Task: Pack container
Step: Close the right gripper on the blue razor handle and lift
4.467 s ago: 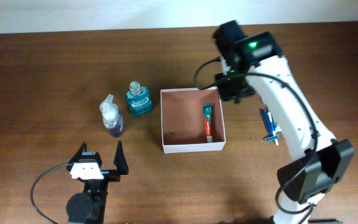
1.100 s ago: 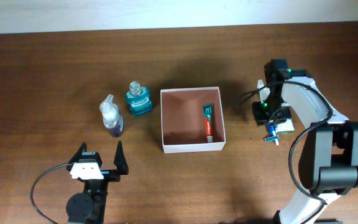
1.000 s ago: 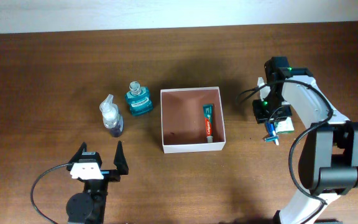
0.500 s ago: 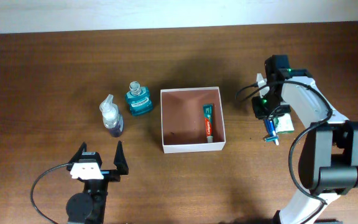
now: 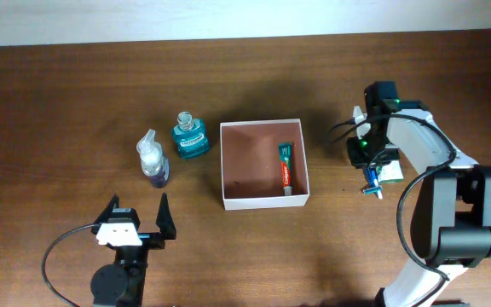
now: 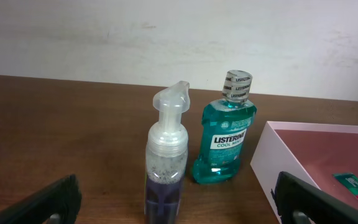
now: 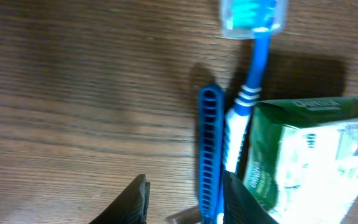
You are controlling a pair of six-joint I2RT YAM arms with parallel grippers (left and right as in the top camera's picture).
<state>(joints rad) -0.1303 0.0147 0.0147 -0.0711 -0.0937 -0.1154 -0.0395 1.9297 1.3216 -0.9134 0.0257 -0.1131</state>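
The container (image 5: pixel 264 198), a shallow white box with a pinkish inside, sits mid-table with a red and green toothpaste tube (image 5: pixel 285 166) lying in its right half. Right of it my right gripper (image 5: pixel 368 164) hangs low over a blue ribbed handle (image 7: pixel 209 140), a blue razor (image 7: pixel 254 59) and a green and white carton (image 7: pixel 306 155). Its jaws straddle the ribbed handle, which lies against the right finger (image 7: pixel 240 200) with a gap to the left one, so nothing is gripped. My left gripper (image 5: pixel 135 223) rests wide open near the front left.
A teal mouthwash bottle (image 5: pixel 190 136) and a clear foam pump bottle (image 5: pixel 153 160) stand left of the container. The left wrist view faces the pump bottle (image 6: pixel 166 162), the mouthwash bottle (image 6: pixel 225 140) and the container's near wall (image 6: pixel 278 158).
The right arm has come from the container's far right corner down to the blue items. Over the last second its jaws narrowed slightly round the ribbed handle. The left arm stayed still.
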